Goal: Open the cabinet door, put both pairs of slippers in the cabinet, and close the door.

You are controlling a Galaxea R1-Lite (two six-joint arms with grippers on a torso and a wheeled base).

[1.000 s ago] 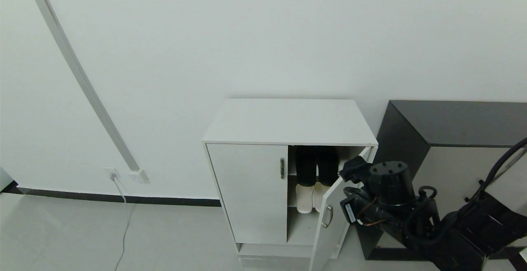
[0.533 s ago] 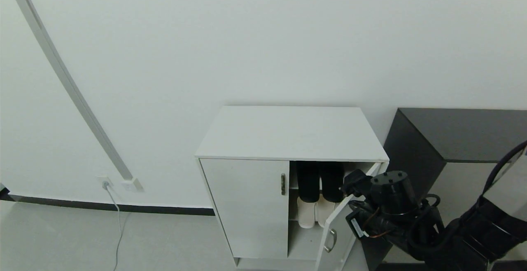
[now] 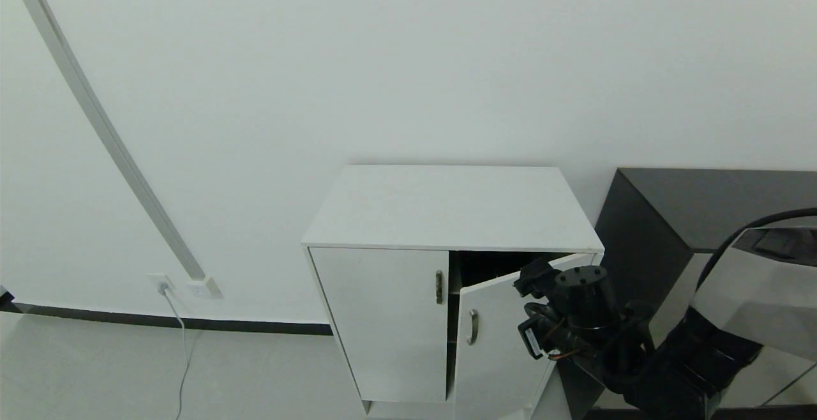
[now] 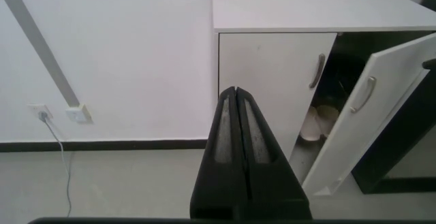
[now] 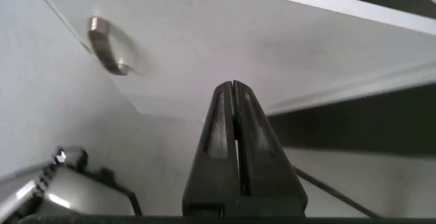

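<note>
The white cabinet point(image 3: 447, 206) stands against the wall, its left door shut. Its right door point(image 3: 494, 337) hangs ajar at a narrow angle, handle point(image 3: 471, 327) facing out. My right gripper point(image 3: 528, 277) is shut and rests against the outer face of that door near its top edge; in the right wrist view its closed tips point(image 5: 234, 86) meet the door panel beside the handle point(image 5: 109, 45). A pale pair of slippers point(image 4: 319, 120) shows on a shelf through the gap. My left gripper point(image 4: 236, 92) is shut and empty, held well back from the cabinet point(image 4: 306, 9).
A black cabinet point(image 3: 702, 196) stands directly right of the white one, close to my right arm. On the wall to the left are a slanted cable duct point(image 3: 96, 120) and a socket with a hanging cord point(image 3: 167, 285). Grey floor lies open on the left.
The right door has swung from wide open to nearly closed, with my right gripper moving left at its outer face. Both pairs of slippers are now hidden in the head view. The head camera also shifted.
</note>
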